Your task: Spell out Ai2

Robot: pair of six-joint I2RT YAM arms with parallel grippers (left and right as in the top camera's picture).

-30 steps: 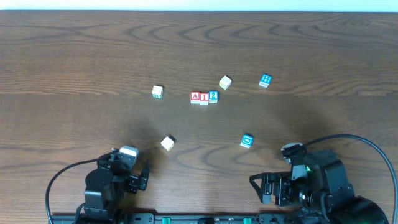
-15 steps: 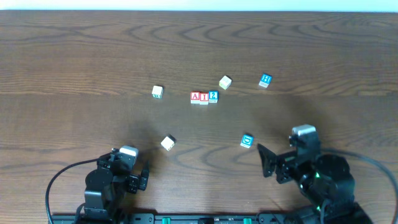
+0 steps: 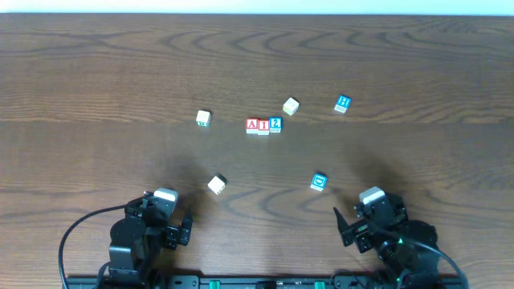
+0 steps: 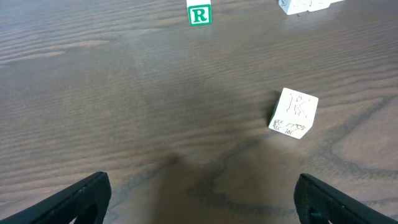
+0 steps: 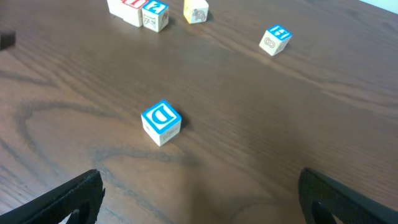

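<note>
Brown wood worktop fills the view. At its near edge sit the two arms. The left hand is spread wide and holds nothing; between its fingers is only bare wood, with a cream K cube a little ahead. The right hand is spread wide too and also empty, with a blue D cube in front of it. Both hands are well apart from the word.

In the middle of the worktop the red A cube, the red I cube and the blue 2 cube stand in one row, touching side by side, and they read Ai2 from the near side. I judge the spelling as done. A plain cream cube lies near the 2, behind it and to the right, not touching. A blue H cube and a green R cube lie further out.

What can go wrong now is only disturbance. If an arm reaches forward again, a finger could push the row and break the line or turn a letter. The plain cream cube is close, so a nudge on it could knock the 2.
</note>
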